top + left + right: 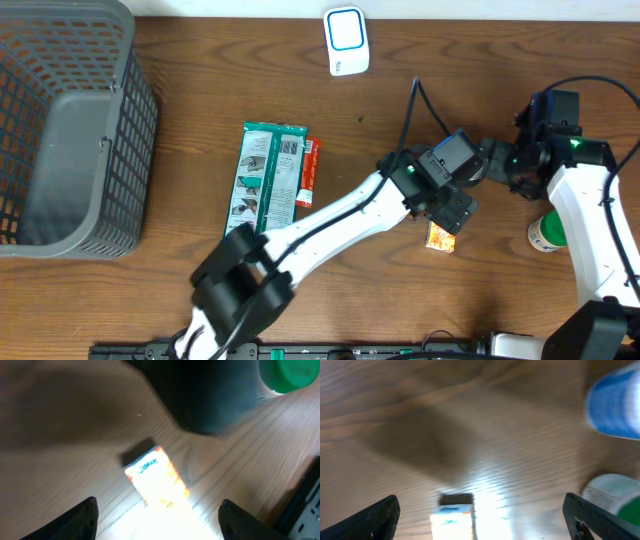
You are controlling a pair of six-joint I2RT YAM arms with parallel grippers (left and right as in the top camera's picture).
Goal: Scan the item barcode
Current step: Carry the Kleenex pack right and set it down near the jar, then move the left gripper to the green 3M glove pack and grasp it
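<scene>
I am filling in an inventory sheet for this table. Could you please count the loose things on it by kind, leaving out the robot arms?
Grey plastic mesh basket: 1
White-and-blue scanner device: 1
Flat packets (green packet, red packet): 2
Small orange carton: 1
White round tub with green lid: 1
Blue cylindrical container: 1
Total: 7

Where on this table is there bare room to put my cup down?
Bare wood lies between the grey basket and the green packet, and between the white scanner and the right arm. It is crowded around the orange box, with the left arm over it and the bottle close by.
</scene>
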